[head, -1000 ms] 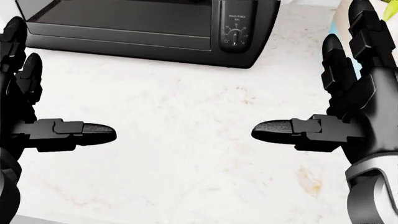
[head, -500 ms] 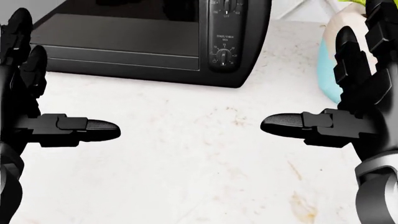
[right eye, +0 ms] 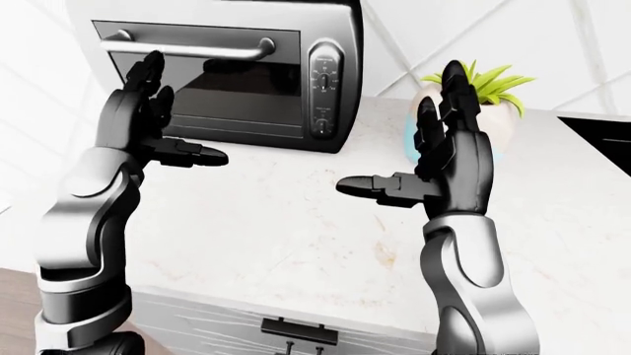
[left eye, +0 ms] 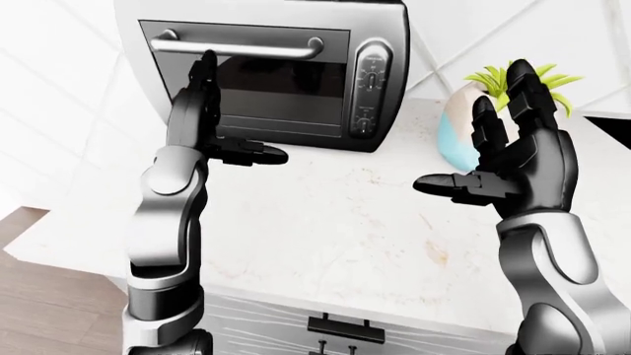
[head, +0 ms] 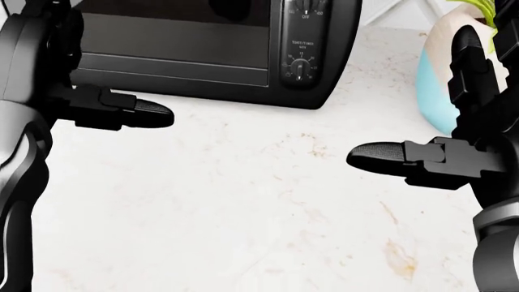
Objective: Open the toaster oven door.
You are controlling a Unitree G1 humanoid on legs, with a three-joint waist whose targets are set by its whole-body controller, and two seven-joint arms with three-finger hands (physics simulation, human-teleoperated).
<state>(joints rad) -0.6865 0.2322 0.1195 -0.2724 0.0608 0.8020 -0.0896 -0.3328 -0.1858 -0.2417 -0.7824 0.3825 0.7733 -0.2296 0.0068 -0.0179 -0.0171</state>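
A silver toaster oven (left eye: 266, 66) stands on the white counter at the top left of the eye views. Its dark glass door (left eye: 281, 92) is closed, with a silver bar handle (left eye: 237, 49) across the top. My left hand (left eye: 212, 111) is raised in front of the door, open, its fingertips just below the handle and its thumb pointing right. My right hand (left eye: 498, 159) hovers open over the counter to the right of the oven, touching nothing.
A control panel with dials (left eye: 370, 89) fills the oven's right side. A white and blue pot with a green plant (left eye: 464, 122) stands right of the oven, behind my right hand. The marble counter (left eye: 335, 229) ends at a drawer front (left eye: 340, 329) below. A dark cooktop (right eye: 601, 133) lies at far right.
My left hand has risen from low over the counter up to the oven door, toward the handle. The right hand has stayed about where it was. The camera shifted slightly.
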